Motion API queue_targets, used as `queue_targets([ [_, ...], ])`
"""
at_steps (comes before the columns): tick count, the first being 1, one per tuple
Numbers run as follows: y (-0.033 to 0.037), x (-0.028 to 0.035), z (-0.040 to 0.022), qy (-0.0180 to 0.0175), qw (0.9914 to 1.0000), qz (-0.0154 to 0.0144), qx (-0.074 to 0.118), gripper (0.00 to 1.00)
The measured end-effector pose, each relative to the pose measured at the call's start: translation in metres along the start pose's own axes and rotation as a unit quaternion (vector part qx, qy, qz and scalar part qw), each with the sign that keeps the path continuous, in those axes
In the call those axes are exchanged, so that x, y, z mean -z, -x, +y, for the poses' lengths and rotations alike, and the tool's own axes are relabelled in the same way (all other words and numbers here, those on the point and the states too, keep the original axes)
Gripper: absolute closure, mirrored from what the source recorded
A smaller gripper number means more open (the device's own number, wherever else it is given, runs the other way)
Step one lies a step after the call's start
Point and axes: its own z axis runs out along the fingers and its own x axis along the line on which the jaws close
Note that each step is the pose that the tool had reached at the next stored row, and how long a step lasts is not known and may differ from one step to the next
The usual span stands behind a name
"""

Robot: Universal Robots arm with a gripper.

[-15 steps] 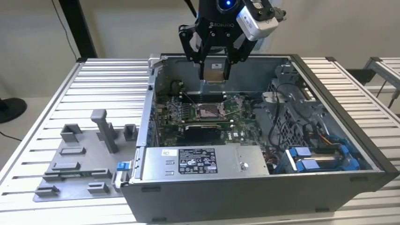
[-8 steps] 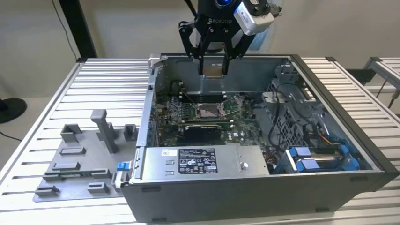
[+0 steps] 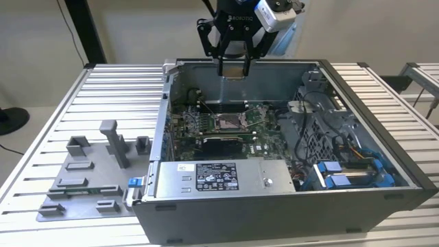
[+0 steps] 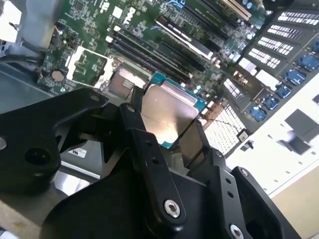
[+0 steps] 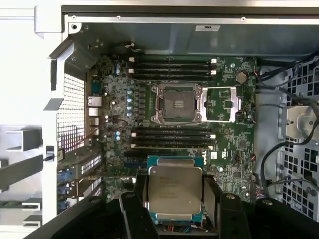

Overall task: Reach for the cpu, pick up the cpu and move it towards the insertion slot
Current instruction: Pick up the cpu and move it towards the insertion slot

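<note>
My gripper hangs above the open computer case, near its far wall, shut on the cpu. The cpu is a flat square chip with a pale silver top and a greenish edge, clamped between the two black fingers in both wrist views; the second wrist view also has the cpu held at its sides. The insertion slot is the open square socket on the green motherboard, with its metal latch frame flipped open beside it. In the exterior view the slot lies well below the gripper.
The computer case stands on a slatted metal table. A power supply box sits at its near side, cables and blue drive bays on the exterior view's right. A grey fixture plate with plastic blocks lies on the exterior view's left.
</note>
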Motion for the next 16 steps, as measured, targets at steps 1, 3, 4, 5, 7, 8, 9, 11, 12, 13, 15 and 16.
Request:
queue_targets([
  [1,0.0012,-0.0002,0.0021,0.0001,1.0,0.0,0.0,1.0],
  [3,0.0041,-0.0003,0.0052,0.0001,1.0,0.0,0.0,1.0],
  [4,0.0056,-0.0003,0.0068,0.0,1.0,0.0,0.0,1.0],
  [5,0.0071,-0.0004,0.0086,0.0,1.0,0.0,0.0,1.0],
  [7,0.0101,-0.0006,0.0121,0.0001,1.0,0.0,0.0,1.0],
  [8,0.0113,-0.0007,0.014,0.0001,1.0,0.0,0.0,1.0],
  [9,0.0121,-0.0008,0.0163,0.0001,1.0,0.0,0.0,1.0],
  [11,0.0133,-0.0012,0.0224,0.0001,1.0,0.0,0.0,1.0],
  [12,0.0137,-0.0013,0.0255,0.0,1.0,0.0,0.0,1.0],
  [13,0.0142,-0.0015,0.0285,0.0,1.0,0.0,0.0,1.0],
  [15,0.0157,-0.0017,0.0336,0.0001,1.0,0.0,0.0,1.0],
  [16,0.0165,-0.0018,0.0363,0.0001,1.0,0.0,0.0,1.0],
])
